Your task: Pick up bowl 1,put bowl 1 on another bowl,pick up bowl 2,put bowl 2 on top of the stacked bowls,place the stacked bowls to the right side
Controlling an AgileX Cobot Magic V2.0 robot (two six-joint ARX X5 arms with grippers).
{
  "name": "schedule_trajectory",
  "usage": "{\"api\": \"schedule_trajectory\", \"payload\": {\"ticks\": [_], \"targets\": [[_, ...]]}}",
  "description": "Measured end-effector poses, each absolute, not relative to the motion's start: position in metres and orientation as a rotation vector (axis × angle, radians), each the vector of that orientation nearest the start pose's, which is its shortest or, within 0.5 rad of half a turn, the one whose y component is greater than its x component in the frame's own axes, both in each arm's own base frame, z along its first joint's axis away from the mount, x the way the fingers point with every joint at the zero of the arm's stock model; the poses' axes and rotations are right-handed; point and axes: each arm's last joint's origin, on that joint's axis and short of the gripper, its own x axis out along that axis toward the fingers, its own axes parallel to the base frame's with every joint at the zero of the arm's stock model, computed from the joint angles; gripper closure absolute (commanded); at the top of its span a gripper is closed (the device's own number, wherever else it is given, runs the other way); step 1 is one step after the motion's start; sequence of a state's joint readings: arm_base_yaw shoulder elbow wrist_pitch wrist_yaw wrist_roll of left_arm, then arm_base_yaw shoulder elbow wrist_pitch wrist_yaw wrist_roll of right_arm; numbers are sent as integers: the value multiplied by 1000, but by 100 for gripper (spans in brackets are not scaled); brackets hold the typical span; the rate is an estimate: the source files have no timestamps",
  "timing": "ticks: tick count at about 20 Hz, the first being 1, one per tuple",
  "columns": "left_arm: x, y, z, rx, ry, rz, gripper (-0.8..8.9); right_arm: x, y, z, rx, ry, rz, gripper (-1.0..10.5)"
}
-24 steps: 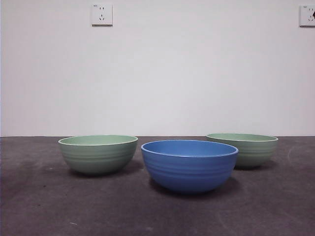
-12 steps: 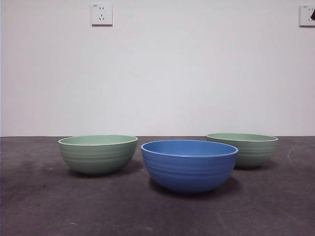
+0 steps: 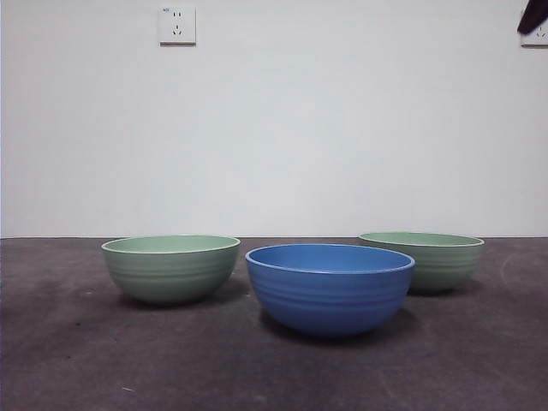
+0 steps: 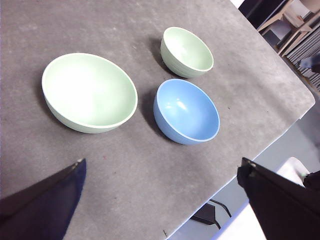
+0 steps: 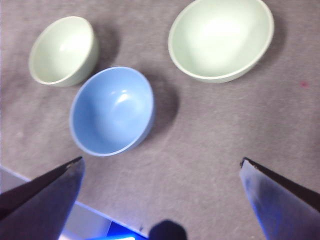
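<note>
Blue ribbed bowl (image 3: 330, 287) between two pale green bowls (image 3: 170, 267) (image 3: 428, 259); we see left gripper (image 4: 160, 200) and right gripper (image 5: 160, 195) both spread wide, empty, high above.

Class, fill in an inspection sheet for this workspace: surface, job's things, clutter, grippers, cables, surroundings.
Surface: dark grey table, faint scuffs.
Job's things: blue bowl in the middle front; left green bowl and right green bowl apart from it; all upright, empty, unstacked.
Clutter: nothing seen.
Grippers: left gripper and right gripper open, above the table, holding nothing; a dark arm tip at the front view's top corner.
Cables: a black one off the table's edge, by a black box.
Surroundings: white wall, two wall sockets.
</note>
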State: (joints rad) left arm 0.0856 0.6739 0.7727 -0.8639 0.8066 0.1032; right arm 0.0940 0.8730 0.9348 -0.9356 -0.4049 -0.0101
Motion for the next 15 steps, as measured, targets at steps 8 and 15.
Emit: {"api": "schedule_trajectory", "payload": {"ticks": [8, 15], "targets": [[116, -12, 291, -240, 668, -726, 270, 190, 27, 298, 157, 848, 356, 321], [116, -14, 291, -235, 670, -739, 270, 242, 32, 269, 230, 874, 316, 358]]}}
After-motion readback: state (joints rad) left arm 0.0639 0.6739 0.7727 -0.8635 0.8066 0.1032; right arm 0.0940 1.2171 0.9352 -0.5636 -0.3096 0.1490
